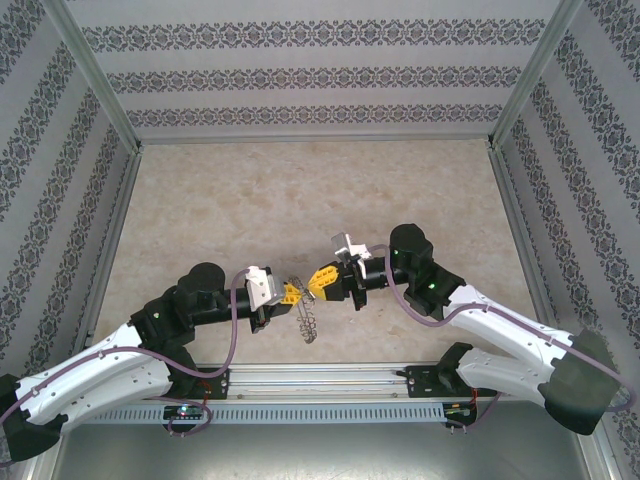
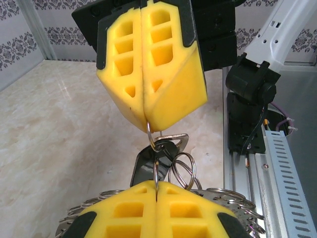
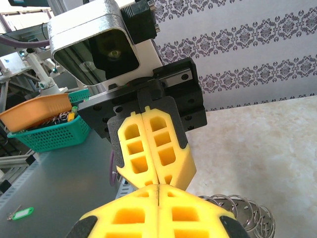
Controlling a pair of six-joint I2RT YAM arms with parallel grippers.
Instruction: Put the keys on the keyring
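Observation:
My two grippers meet tip to tip above the near middle of the table, left gripper [image 1: 292,293] and right gripper [image 1: 318,283]. The keyring [image 1: 309,320] hangs just below them. In the left wrist view my left gripper [image 2: 156,184] is shut on a thin wire loop at the rim of the grey keyring [image 2: 233,198]. Opposite it, the right gripper [image 2: 147,121] is shut on another thin loop. That loop passes through the dark head of a small key [image 2: 148,163], which dangles between the two tips. In the right wrist view the right gripper [image 3: 158,186] is shut, with keyring loops [image 3: 237,208] beside it.
An aluminium rail [image 1: 320,378] runs along the table's near edge, with the right arm's base [image 2: 250,99] on it. Patterned walls [image 1: 320,80] close three sides. Off the table stand a teal basket [image 3: 49,131] and a green tag [image 3: 22,213] on the grey surface.

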